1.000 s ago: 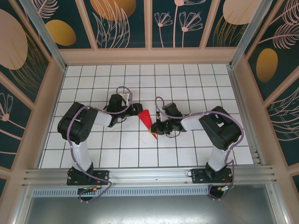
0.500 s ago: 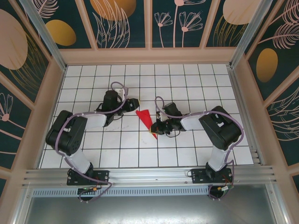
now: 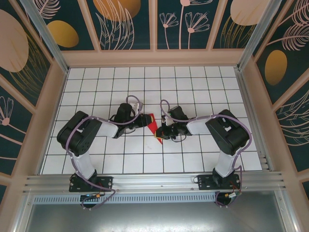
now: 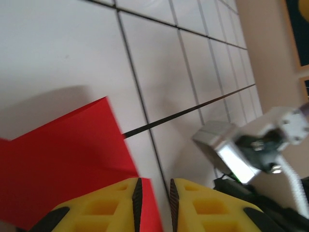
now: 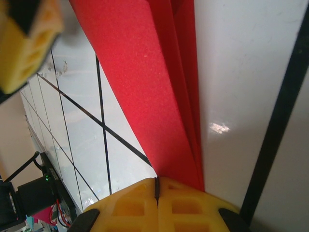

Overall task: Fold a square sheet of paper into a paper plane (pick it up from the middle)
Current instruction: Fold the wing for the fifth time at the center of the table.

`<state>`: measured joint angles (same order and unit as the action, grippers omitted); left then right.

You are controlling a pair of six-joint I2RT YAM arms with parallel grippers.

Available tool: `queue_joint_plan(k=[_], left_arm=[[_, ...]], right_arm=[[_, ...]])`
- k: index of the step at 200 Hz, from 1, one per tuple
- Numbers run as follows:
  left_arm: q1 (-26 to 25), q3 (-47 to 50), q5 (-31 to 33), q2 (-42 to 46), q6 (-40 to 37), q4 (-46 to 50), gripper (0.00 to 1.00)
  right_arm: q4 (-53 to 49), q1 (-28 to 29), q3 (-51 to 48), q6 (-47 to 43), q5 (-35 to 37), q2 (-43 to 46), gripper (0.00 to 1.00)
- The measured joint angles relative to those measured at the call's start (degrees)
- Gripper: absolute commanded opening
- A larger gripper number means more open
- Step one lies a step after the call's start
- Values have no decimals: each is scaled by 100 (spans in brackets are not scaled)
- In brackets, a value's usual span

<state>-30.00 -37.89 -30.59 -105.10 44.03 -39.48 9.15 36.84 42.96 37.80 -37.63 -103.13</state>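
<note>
Both arms are in at the middle of the tiled table (image 3: 203,87), and the paper plane (image 3: 153,126) lies between them, a narrow red dart with its point toward the near edge. The right gripper (image 5: 157,186) has its yellow pads pressed flat together on the stacked folds near the pointed end. That reads as the anchor, pinning the layers so nothing slides. The left gripper (image 4: 155,186) sits at the wide tail end, fingers a slim slit apart, red edge poking into the gap, tabletop showing beside it, so not clamped. It looks placed to take that tail flap while the other end is held
</note>
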Motion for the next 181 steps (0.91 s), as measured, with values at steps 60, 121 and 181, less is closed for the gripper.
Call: queue_joint_plan(k=[60,121,181], left_arm=[[9,26,225,-225,-28,-101,29],[452,-66,232,-319,-142,-166,31],[623,-221,118,-439,-295,-162,32]], right_arm=[[20,-2,-13,-2,0,-2,0],[52,-4,-33,0,-4,0,0],[52,-7,-33,0,-4,0,0]])
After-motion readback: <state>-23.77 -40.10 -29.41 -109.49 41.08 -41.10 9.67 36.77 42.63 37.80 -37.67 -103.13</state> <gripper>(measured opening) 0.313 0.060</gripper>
